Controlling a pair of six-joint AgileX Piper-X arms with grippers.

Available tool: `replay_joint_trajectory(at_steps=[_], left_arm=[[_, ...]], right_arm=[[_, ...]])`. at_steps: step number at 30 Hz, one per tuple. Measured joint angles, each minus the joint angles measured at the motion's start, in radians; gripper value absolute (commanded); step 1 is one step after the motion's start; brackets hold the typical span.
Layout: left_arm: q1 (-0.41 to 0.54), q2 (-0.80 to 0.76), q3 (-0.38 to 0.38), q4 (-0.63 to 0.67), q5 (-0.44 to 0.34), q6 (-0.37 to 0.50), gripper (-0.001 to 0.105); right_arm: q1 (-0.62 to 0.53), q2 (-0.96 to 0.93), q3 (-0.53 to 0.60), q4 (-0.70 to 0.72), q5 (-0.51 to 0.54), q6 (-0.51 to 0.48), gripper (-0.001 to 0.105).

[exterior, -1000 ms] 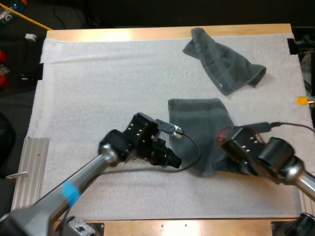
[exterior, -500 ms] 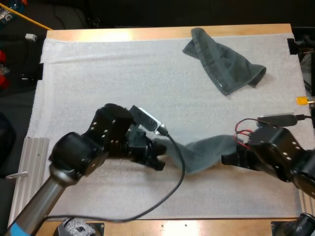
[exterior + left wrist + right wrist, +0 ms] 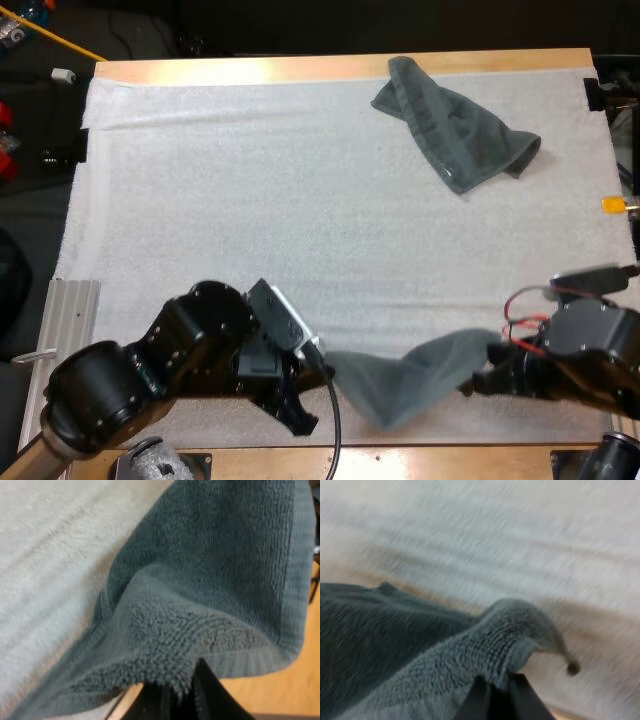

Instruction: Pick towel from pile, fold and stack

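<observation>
A dark grey-green towel (image 3: 405, 375) hangs stretched between my two grippers above the mat's near edge, sagging in the middle. My left gripper (image 3: 322, 372) is shut on the towel's left corner (image 3: 165, 665). My right gripper (image 3: 488, 368) is shut on the other corner (image 3: 520, 635). The left gripper (image 3: 175, 695) pinches a bunched fold of terry cloth. The right gripper (image 3: 497, 695) grips a raised peak of the cloth. A second towel (image 3: 455, 125), crumpled, lies at the far right of the mat.
The white mat (image 3: 250, 190) covers most of the table. A ridged metal rail (image 3: 60, 340) lies along the mat's left side. The wooden front edge (image 3: 420, 462) runs just under the hanging towel.
Both grippers have lifted the towel off the mat and pulled it toward the near edge. It was lying flat mid-mat and now hangs stretched between them.
</observation>
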Motion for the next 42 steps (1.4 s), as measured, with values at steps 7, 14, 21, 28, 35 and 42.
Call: replay_joint_trajectory(at_steps=[7, 14, 21, 28, 35, 42], left_arm=[[-0.008, -0.001, 0.111, 0.021, -0.131, -0.006, 0.000], [0.208, 0.029, 0.287, -0.151, -0.092, 0.083, 0.000], [0.443, 0.203, 0.327, -0.357, 0.071, 0.176, 0.000], [0.559, 0.405, 0.327, -0.542, 0.203, 0.185, 0.000], [0.604, 0.575, 0.327, -0.657, 0.236, 0.177, 0.000], [0.645, 0.675, 0.327, -0.802, 0.269, 0.119, 0.000]], right_arm=[[0.101, 0.032, 0.060, 0.001, 0.024, 0.029, 0.000], [-0.020, 0.183, 0.228, -0.206, 0.063, -0.035, 0.000], [-0.261, 0.333, 0.277, -0.480, -0.079, -0.097, 0.000], [-0.449, 0.466, 0.277, -0.665, -0.247, -0.079, 0.000], [-0.539, 0.591, 0.277, -0.774, -0.307, 0.009, 0.000], [-0.596, 0.684, 0.277, -0.852, -0.313, 0.106, 0.000]])
